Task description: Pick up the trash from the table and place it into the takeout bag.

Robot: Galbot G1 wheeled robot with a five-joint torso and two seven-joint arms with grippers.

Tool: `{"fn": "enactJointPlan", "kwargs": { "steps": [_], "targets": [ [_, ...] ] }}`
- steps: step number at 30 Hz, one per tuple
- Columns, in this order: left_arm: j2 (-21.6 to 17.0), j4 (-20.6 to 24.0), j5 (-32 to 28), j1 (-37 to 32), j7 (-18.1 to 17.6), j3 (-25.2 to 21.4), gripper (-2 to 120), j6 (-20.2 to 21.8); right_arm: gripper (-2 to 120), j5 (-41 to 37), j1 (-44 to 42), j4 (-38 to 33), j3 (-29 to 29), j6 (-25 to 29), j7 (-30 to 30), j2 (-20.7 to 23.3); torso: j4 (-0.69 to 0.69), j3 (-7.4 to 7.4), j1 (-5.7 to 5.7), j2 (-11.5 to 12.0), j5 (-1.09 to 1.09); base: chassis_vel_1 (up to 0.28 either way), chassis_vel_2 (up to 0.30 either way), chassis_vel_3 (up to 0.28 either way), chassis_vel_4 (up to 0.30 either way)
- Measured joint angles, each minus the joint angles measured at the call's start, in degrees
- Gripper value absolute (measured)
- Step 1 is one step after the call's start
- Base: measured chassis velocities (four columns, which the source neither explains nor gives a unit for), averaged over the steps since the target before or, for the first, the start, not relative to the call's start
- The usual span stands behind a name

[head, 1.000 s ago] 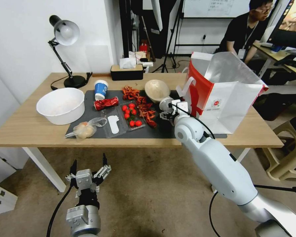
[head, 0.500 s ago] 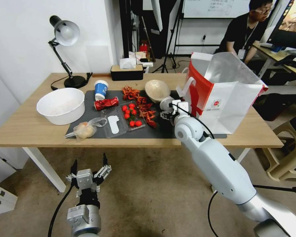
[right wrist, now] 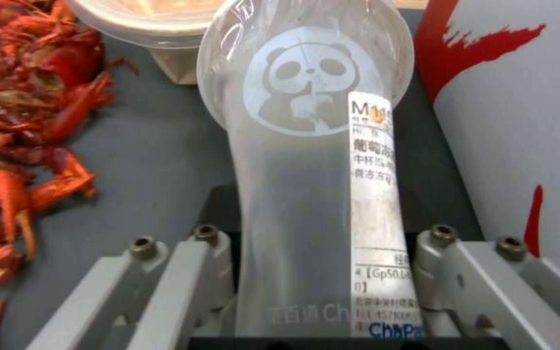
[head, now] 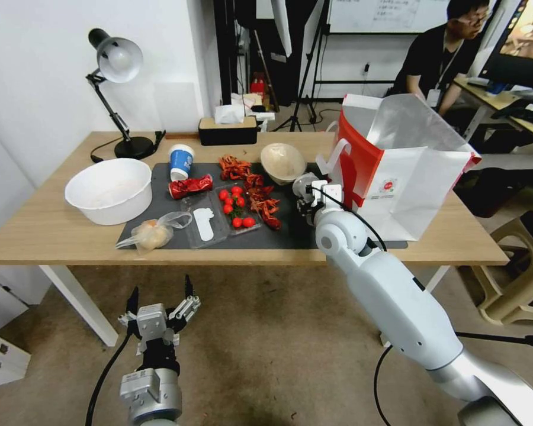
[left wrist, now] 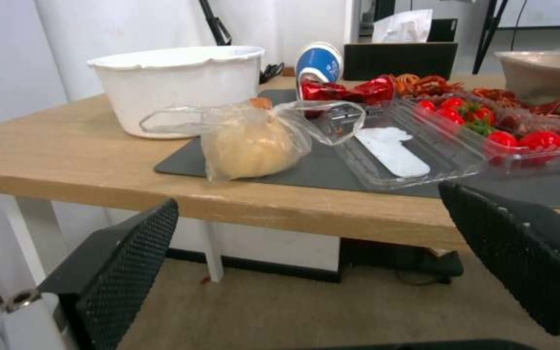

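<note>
Now right gripper (right wrist: 322,291) squeezes the clear plastic cup (right wrist: 312,146) with panda logo; left gripper (head: 160,307) gapes

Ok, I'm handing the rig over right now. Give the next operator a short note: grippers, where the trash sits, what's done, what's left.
Right gripper: shut on the clear plastic cup, on the mat beside the takeout bag.
Left gripper: open, parked below the table edge.
On the mat: beige bowl, paper cup, crushed red can, knotted bag.
Done: cup gripped.
Left: bag the cup, then the other four.
</note>
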State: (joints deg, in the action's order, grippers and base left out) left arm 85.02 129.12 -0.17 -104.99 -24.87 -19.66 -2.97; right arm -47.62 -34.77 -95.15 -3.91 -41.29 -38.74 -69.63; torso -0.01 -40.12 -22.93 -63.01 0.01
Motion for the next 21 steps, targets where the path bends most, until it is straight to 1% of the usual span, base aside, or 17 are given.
{"fn": "enactJointPlan", "kwargs": {
  "steps": [1, 4, 5, 6, 7, 8, 9, 11, 12, 14, 16, 17, 18, 20, 21],
  "targets": [
    [0.0, 0.0, 0.0, 0.0, 0.0, 0.0, 100, 0.0, 34, 0.0, 0.0, 0.0, 0.0, 0.0, 0.0, 0.0, 0.0, 0.0, 0.0, 0.0, 0.0, 0.0, 0.0, 0.0, 0.0],
    [-0.01, 0.46, 0.02, -0.03, -0.05, -0.06, 100, -0.03, 25, 2.73, -0.69, -3.47, -0.25, 1.23, 2.12, 1.29, 0.04, -0.03, -0.03, 0.03, 0.06, 0.0, 0.0, 0.0, 0.0],
    [0.0, 0.58, 0.04, -0.05, -0.07, -0.08, 100, -0.03, 22, 3.59, -0.92, -4.95, -0.16, 1.65, 2.67, 1.9, 0.05, -0.02, -0.03, 0.03, 0.03, 0.0, 0.0, 0.0, 0.0],
    [0.0, 0.58, 0.04, -0.05, -0.07, -0.08, 100, -0.03, 22, 3.59, -0.92, -4.95, -0.16, 1.65, 2.67, 1.9, 0.05, -0.02, -0.03, 0.03, 0.03, 0.0, 0.0, 0.0, 0.0],
    [-0.01, 0.76, 0.08, -0.12, -0.08, -0.12, 100, -0.03, 20, 4.22, -1.37, -7.0, 0.07, 1.94, 3.22, 2.71, 0.04, -0.01, -0.02, 0.02, 0.0, 0.0, 0.0, 0.0, 0.0],
    [0.0, 0.87, 0.17, -0.18, -0.1, -0.17, 100, -0.06, 16, 4.45, -2.11, -10.07, 0.41, 2.09, 3.81, 3.73, 0.03, -0.01, -0.02, 0.02, 0.02, 0.0, 0.0, 0.0, 0.0],
    [0.0, 0.87, 0.17, -0.18, -0.1, -0.17, 100, -0.06, 16, 4.45, -2.11, -10.07, 0.41, 2.09, 3.81, 3.73, 0.03, -0.01, -0.02, 0.02, 0.02, 0.0, 0.0, 0.0, 0.0],
    [0.08, 0.9, 0.36, -0.31, -0.2, -0.25, 100, -0.2, 10, 4.46, -4.05, -14.75, 1.09, 2.23, 4.52, 5.59, 0.01, 0.0, -0.01, 0.01, -0.01, 0.0, 0.0, 0.0, 0.0],
    [0.18, 0.9, 0.53, -0.38, -0.26, -0.27, 100, -0.3, 7, 4.67, -5.73, -17.32, 1.61, 2.55, 5.47, 6.58, 0.01, 0.0, -0.01, 0.01, 0.0, 0.0, 0.0, 0.0, 0.0],
    [0.27, 0.9, 0.65, -0.42, -0.29, -0.27, 100, -0.35, 6, 4.95, -6.84, -18.64, 2.03, 2.87, 6.24, 7.11, 0.02, 0.0, 0.0, 0.01, 0.01, 0.0, 0.0, 0.0, 0.0],
    [0.52, 0.9, 1.02, -0.55, -0.37, -0.28, 100, -0.39, 4, 7.23, -11.65, -22.98, 4.3, 5.05, 10.72, 9.03, 0.01, 0.01, 0.01, 0.0, 0.0, 0.0, 0.0, 0.0, 0.0],
    [0.55, 0.9, 1.08, -0.6, -0.37, -0.28, 100, -0.39, 4, 8.11, -12.76, -23.76, 4.94, 6.06, 12.03, 9.45, 0.0, 0.01, 0.01, 0.0, 0.01, 0.0, 0.0, 0.0, 0.0],
    [0.55, 0.9, 1.08, -0.6, -0.37, -0.28, 100, -0.39, 4, 8.11, -12.76, -23.76, 4.94, 6.06, 12.03, 9.45, 0.0, 0.01, 0.01, 0.0, 0.01, 0.0, 0.0, 0.0, 0.0],
    [0.72, 0.88, 1.38, -0.72, -0.42, -0.28, 100, -0.55, 4, 13.28, -16.73, -26.04, 8.23, 11.07, 18.45, 11.21, 0.0, 0.02, 0.02, -0.01, -0.01, 0.0, 0.0, 0.0, 0.0],
    [0.78, 0.82, 1.47, -0.73, -0.45, -0.28, 100, -0.63, 4, 14.74, -17.52, -26.29, 9.0, 13.04, 20.17, 11.64, 0.0, 0.01, 0.02, -0.01, 0.0, 0.0, 0.0, 0.0, 0.0]
  ]
}}
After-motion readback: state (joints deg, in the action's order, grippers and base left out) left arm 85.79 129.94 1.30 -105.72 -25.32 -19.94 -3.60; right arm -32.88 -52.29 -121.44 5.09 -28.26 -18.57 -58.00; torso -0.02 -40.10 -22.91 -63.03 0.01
